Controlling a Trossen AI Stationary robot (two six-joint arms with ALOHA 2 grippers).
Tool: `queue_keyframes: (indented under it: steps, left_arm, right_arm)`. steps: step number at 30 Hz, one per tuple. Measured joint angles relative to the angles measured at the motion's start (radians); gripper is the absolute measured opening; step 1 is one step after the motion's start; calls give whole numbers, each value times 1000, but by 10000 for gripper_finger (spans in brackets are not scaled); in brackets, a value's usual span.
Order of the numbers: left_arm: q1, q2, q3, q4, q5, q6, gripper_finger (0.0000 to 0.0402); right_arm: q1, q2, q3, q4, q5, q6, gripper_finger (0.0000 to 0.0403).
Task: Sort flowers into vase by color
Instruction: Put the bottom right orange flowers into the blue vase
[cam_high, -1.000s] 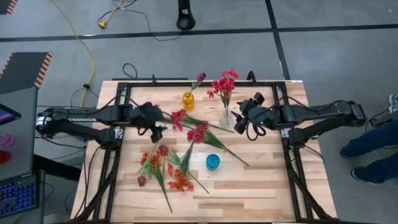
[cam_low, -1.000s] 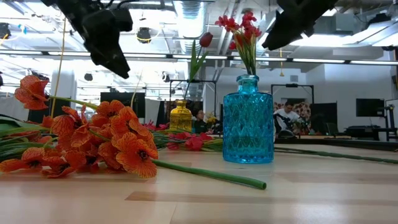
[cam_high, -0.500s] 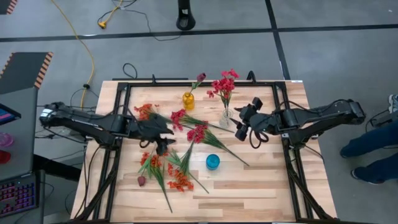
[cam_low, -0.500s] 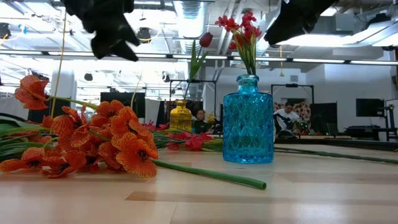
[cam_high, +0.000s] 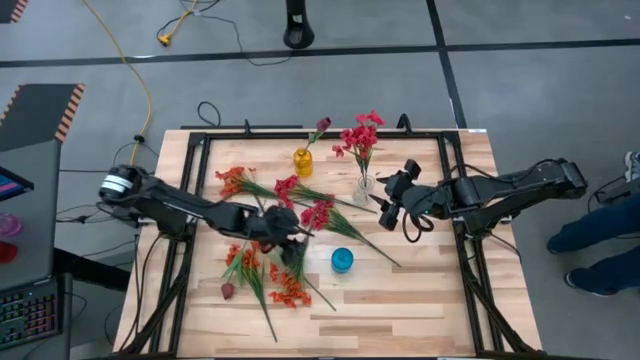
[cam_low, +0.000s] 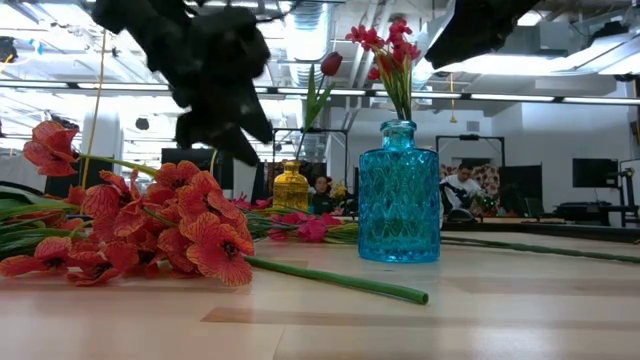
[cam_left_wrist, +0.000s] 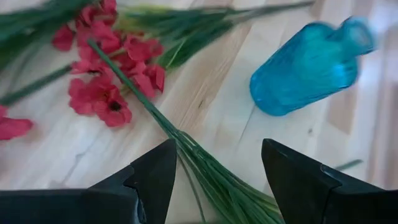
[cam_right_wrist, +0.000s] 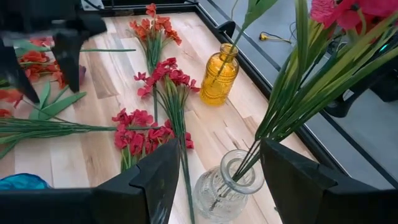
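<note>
My left gripper is open and hangs above the green stems of an orange-red spray, with the blue vase just to its right. Its fingers stand on either side of the stems, clear of them. My right gripper is open and empty beside the clear vase, which holds crimson-pink flowers. The yellow vase holds a dark maroon bud. Two crimson sprays, orange-red sprays and a maroon bud lie flat on the table.
The loose sprays lie crossed over one another in the table's middle and left-near part. A black frame runs along the table's edges. Bare wood shows at the near right. A person's leg shows beyond the right edge.
My left gripper has swung from near the yellow vase toward the table's right and near edges, and now hangs over an orange-red spray's stems by the blue vase. The orange-red spray at the far left, hidden under the arm before, now shows.
</note>
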Motion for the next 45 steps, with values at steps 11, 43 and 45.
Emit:
queue_keyframes:
  steps: [11,43,45]
  left_arm:
    - [-3,217,151,-130,-1,-62,224]
    - [-48,293,151,-198,-15,-131,224]
    - [-48,312,154,-182,-9,-130,224]
  right_arm:
    - [0,0,0,-2,-1,0,250]
    - [5,0,0,-1,-3,0,250]
    - [5,0,0,1,-3,0,250]
